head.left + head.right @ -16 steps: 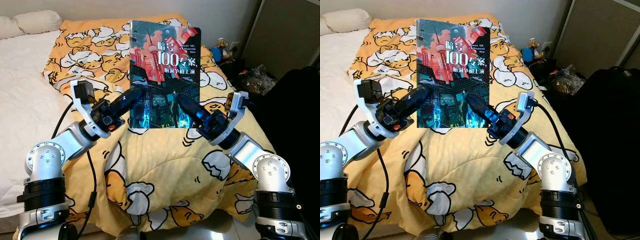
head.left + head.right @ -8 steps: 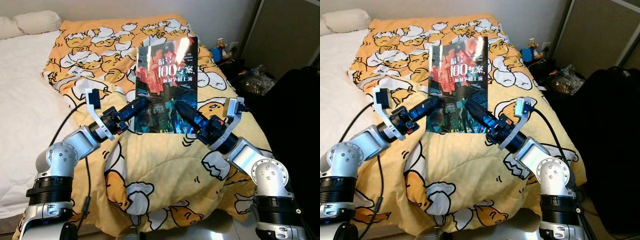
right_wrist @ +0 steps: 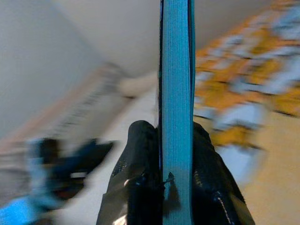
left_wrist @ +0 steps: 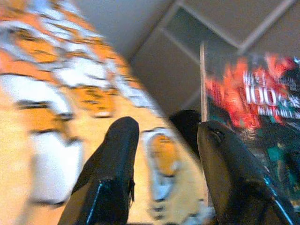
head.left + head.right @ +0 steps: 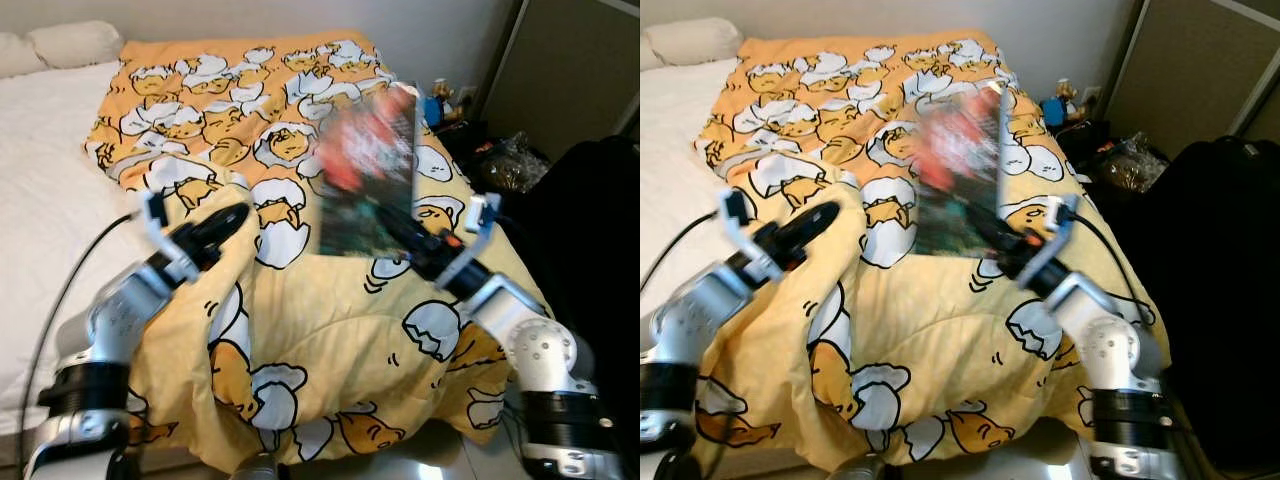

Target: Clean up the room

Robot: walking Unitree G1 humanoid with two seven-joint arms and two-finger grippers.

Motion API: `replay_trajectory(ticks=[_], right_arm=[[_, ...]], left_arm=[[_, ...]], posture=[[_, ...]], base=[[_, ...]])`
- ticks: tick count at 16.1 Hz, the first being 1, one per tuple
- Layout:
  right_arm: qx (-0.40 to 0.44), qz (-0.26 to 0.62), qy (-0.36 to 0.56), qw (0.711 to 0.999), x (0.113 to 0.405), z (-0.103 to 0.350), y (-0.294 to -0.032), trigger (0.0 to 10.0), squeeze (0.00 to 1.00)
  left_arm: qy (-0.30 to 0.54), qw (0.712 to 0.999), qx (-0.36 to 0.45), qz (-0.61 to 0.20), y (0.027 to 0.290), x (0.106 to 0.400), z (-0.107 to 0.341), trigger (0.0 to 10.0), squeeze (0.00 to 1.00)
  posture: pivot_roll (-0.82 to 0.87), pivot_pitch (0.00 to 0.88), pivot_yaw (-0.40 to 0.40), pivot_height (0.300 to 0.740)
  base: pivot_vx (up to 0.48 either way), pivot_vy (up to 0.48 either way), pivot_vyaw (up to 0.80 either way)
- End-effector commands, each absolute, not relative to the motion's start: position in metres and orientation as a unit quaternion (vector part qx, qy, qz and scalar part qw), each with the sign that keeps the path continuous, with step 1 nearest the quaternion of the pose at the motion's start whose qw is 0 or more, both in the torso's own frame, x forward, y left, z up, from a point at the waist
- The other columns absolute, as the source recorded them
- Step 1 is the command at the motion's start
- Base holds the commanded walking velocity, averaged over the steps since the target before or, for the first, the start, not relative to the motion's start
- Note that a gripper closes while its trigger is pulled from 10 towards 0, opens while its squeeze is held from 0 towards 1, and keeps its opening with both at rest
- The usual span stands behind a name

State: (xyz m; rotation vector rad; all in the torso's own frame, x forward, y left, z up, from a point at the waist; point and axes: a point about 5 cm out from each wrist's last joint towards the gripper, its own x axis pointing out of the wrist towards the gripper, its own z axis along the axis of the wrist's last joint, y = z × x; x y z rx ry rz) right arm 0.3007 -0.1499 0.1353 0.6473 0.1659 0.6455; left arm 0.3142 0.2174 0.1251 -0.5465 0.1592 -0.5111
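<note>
Right gripper (image 3: 161,159) pinching book (image 5: 366,180) by right edge, fingers pressed on both covers. Book upright, blurred, above duvet (image 5: 300,330), likely lifted off bed for tidying. Left gripper (image 5: 222,222) apart from book, fingers (image 4: 115,159) spread, empty, low over duvet.

The book's (image 4: 255,108) blurred cover shows a large white "100"; the characters beside it are too smeared to read.
</note>
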Motion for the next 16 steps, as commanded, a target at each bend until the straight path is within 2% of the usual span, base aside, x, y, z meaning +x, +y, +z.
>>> replay_trajectory(ticks=[1, 2, 3, 4, 5, 7, 11, 13, 14, 16], right_arm=[[0.284, 0.307, 0.075, 0.905, 0.302, 0.137, -0.147, 0.0, 0.0], [0.202, 0.268, 0.085, 0.938, 0.302, 0.126, -0.147, 0.0, 0.0], [0.204, 0.233, 0.074, 0.948, 0.305, 0.128, -0.15, 0.0, 0.0], [0.168, 0.17, 0.072, 0.968, 0.31, 0.124, -0.153, 7.3, 0.0], [0.148, 0.146, 0.075, 0.975, 0.311, 0.12, -0.153, 10.0, 0.0], [0.093, 0.083, 0.108, 0.986, 0.314, 0.105, -0.157, 10.0, 0.0], [-0.01, 0.024, 0.044, 0.999, 0.314, 0.107, -0.158, 10.0, 0.0], [0.05, 0.0, 0.042, 0.998, 0.307, 0.096, -0.157, 10.0, 0.0], [0.02, -0.015, 0.046, 0.999, 0.305, 0.089, -0.157, 10.0, 0.0], [0.055, -0.006, 0.066, 0.996, 0.303, 0.084, -0.155, 10.0, 0.0]], left_arm=[[0.087, 0.943, -0.22, -0.234, 0.217, 0.315, 0.124, 10.0, 0.84], [0.115, 0.975, -0.058, -0.181, 0.213, 0.311, 0.111, 10.0, 0.0], [0.095, 0.986, -0.022, -0.137, 0.211, 0.313, 0.115, 10.0, 0.0], [0.076, 0.993, 0.014, -0.084, 0.213, 0.314, 0.116, 10.0, 0.0], [0.069, 0.995, 0.025, -0.07, 0.213, 0.313, 0.114, 10.0, 0.0], [0.072, 0.996, 0.038, -0.038, 0.205, 0.307, 0.105, 10.0, 0.0], [0.065, 0.995, 0.074, -0.033, 0.198, 0.299, 0.103, 10.0, 0.0], [0.067, 0.993, 0.094, -0.022, 0.205, 0.296, 0.097, 10.0, 0.0], [0.066, 0.993, 0.098, -0.021, 0.203, 0.294, 0.098, 10.0, 0.0], [0.064, 0.992, 0.104, -0.031, 0.196, 0.293, 0.101, 10.0, 0.0]], posture=[[0.05, 0.0, 0.021, 0.74], [0.06, 0.0, 0.023, 0.74], [0.07, 0.0, 0.03, 0.74], [0.08, 0.0, 0.048, 0.74], [0.08, 0.0, 0.048, 0.74], [0.08, 0.0, 0.017, 0.74], [0.07, 0.0, -0.001, 0.74], [0.08, 0.0, -0.019, 0.74], [0.07, 0.0, 0.005, 0.74], [0.08, 0.0, -0.005, 0.74]], base=[[0.0, 0.0, 0.0], [0.0, 0.0, 0.0], [0.0, 0.0, 0.0], [0.0, 0.0, 0.0], [0.0, 0.0, 0.0], [0.0, 0.0, 0.0], [0.0, 0.352, 0.0], [0.0, 0.392, 0.0], [0.0, 0.409, 0.0], [0.0, 0.412, 0.0]])
